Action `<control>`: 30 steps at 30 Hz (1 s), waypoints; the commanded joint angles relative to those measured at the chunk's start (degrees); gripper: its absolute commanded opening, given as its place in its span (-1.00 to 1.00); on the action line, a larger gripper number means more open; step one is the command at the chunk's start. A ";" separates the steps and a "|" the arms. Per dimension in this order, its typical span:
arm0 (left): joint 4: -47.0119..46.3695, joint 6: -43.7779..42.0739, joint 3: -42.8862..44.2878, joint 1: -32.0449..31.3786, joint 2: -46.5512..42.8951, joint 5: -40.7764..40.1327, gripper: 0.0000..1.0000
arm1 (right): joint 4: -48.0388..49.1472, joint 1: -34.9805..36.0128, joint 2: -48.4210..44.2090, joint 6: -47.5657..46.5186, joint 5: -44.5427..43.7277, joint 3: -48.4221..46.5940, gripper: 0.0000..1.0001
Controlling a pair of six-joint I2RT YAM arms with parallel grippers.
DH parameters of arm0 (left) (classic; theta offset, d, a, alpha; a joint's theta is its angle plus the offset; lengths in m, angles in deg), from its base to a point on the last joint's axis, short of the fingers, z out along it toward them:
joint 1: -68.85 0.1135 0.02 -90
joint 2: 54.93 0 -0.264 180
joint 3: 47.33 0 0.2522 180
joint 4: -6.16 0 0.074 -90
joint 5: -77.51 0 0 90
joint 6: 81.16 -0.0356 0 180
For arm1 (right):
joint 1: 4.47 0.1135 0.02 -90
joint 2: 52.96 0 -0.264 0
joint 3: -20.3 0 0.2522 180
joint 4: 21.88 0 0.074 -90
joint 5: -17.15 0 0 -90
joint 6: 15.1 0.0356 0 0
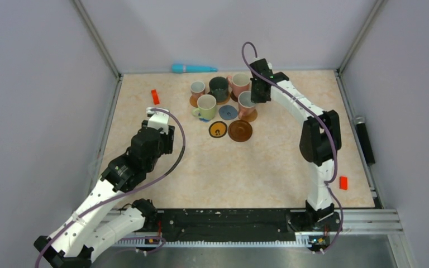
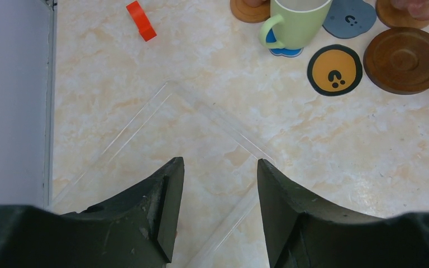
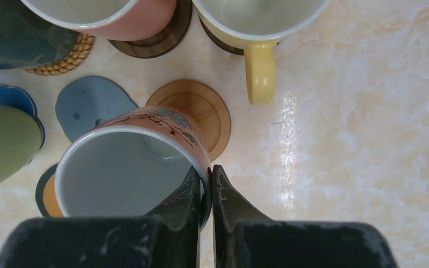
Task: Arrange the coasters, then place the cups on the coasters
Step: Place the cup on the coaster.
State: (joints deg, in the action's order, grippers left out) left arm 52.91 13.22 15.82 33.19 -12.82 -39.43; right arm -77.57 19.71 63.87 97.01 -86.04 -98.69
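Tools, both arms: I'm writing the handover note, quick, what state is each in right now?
Left tool: open, empty.
Right tool: closed on the rim of the patterned cup.

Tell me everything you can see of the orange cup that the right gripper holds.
The orange cup is a small glossy mug, ceramic by its look. It is salmon outside with a dark painted pattern near the rim, and pale grey and empty inside. It stands mouth up; its handle is in view from above. The right gripper pinches its wall, one finger inside, one outside. It is over a round tan wooden coaster; whether it rests on it I cannot tell.
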 commanded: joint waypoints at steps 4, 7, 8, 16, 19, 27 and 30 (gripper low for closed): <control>-3.02 -0.52 -0.04 -0.03 -1.02 -1.40 0.13 | -2.57 -0.47 1.77 0.46 -3.09 -6.51 -0.96; -2.99 -0.58 -0.08 -0.03 -0.92 -1.34 0.13 | -2.69 -0.63 2.09 0.50 -2.78 -6.56 -0.94; -3.02 -0.59 -0.05 -0.05 -0.89 -1.29 0.13 | -2.69 -0.74 2.20 0.49 -2.68 -6.54 -0.93; -2.92 -0.67 -0.13 -0.04 -0.90 -1.52 0.13 | -2.69 -1.05 4.12 0.79 -2.03 -7.43 -0.90; -2.92 -0.64 -0.09 -0.03 -0.90 -1.55 0.13 | -2.71 -1.24 4.64 0.83 -1.97 -8.02 -0.86; -2.93 -0.63 -0.17 -0.05 -0.63 -1.52 0.13 | -2.71 -1.80 4.98 1.01 -1.09 -8.51 -0.61; -2.89 -0.65 -0.15 -0.05 -0.62 -1.60 0.14 | -2.97 -1.92 5.10 1.03 0.18 -9.51 -0.41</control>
State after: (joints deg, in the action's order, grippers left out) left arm 52.89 13.16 15.82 33.19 -13.15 -40.41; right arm -81.79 18.36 68.72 97.49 -87.12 -104.00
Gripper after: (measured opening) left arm 0.568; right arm 0.266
